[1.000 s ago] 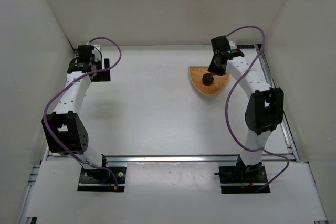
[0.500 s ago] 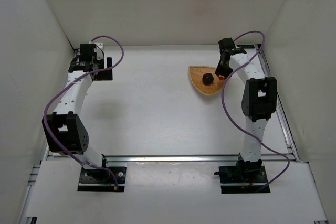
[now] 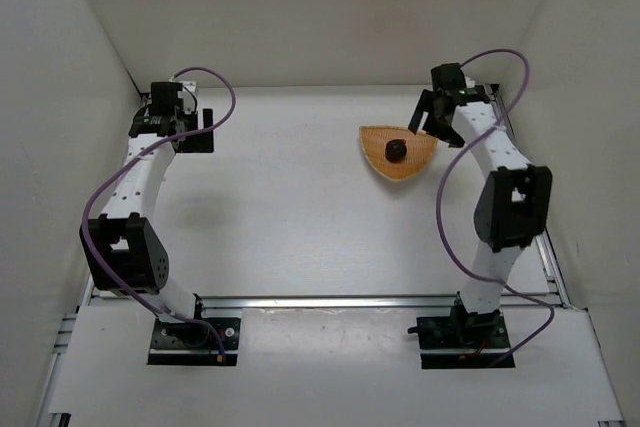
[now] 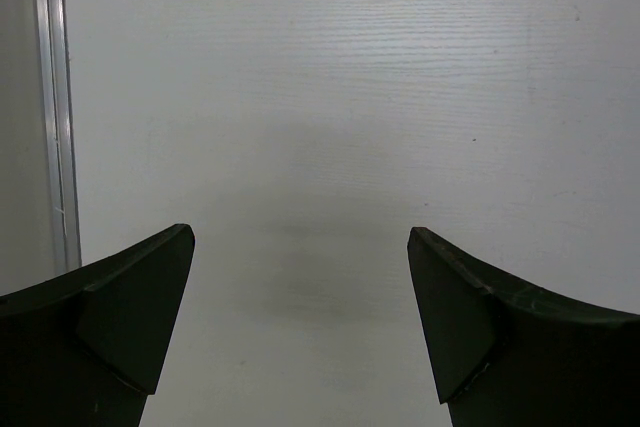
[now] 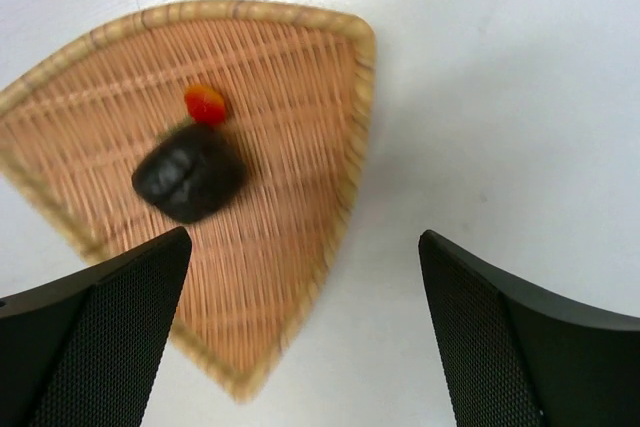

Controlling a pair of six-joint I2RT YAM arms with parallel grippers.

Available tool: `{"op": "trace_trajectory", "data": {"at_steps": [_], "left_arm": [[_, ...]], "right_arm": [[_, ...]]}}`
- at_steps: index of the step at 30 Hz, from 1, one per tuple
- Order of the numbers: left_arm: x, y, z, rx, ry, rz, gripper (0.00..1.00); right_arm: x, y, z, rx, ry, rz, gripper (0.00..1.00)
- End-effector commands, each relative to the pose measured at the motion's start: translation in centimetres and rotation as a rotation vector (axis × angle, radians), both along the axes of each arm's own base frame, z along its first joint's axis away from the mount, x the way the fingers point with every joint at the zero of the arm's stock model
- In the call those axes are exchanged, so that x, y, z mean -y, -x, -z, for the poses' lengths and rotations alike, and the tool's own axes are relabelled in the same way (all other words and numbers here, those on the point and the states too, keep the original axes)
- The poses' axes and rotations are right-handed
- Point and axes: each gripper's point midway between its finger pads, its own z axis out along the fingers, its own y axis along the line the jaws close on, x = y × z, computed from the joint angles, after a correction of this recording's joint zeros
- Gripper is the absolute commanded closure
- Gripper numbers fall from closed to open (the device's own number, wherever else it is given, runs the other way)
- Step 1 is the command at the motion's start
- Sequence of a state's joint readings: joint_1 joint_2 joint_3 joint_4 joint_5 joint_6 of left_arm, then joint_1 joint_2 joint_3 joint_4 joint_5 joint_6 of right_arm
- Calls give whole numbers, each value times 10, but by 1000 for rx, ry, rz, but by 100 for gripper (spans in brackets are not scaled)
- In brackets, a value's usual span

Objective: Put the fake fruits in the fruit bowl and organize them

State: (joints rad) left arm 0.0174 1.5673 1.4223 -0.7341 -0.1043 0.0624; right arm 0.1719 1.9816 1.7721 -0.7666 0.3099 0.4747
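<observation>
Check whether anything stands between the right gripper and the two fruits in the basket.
Nothing visible does. The right gripper hangs open over the basket edge, and the dark fruit and the red ball beside it lie uncovered on the weave, both already inside.

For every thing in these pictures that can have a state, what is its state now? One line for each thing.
fruit bowl: flat on the table, holding both fruits.
dark fruit: lying inside the fruit bowl.
red fruit: inside the fruit bowl, right beside the dark fruit.
left pincer: open, empty, over bare table.
right pincer: open, empty, above the fruit bowl.
</observation>
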Motion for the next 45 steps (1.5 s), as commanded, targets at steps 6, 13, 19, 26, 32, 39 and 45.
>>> {"op": "trace_trajectory", "data": {"at_steps": [6, 13, 19, 26, 32, 39, 45], "left_arm": [[-22, 10, -26, 60, -14, -68, 1], [-49, 34, -26, 56, -53, -175, 1], [-61, 59, -33, 76, -70, -222, 1], [-66, 82, -29, 66, -77, -248, 1], [-65, 87, -27, 58, -77, -248, 1], [-64, 87, -29, 58, -70, -241, 1], [-62, 86, -29, 52, -57, -241, 1]], "right_arm": [[75, 97, -80, 157, -104, 142, 1], [96, 167, -51, 117, -105, 205, 1], [109, 201, -40, 130, -107, 272, 1], [117, 217, -39, 152, -97, 323, 1], [120, 224, -42, 165, -79, 335, 1], [118, 230, -38, 155, -79, 336, 1], [118, 233, -39, 165, -79, 335, 1]]}}
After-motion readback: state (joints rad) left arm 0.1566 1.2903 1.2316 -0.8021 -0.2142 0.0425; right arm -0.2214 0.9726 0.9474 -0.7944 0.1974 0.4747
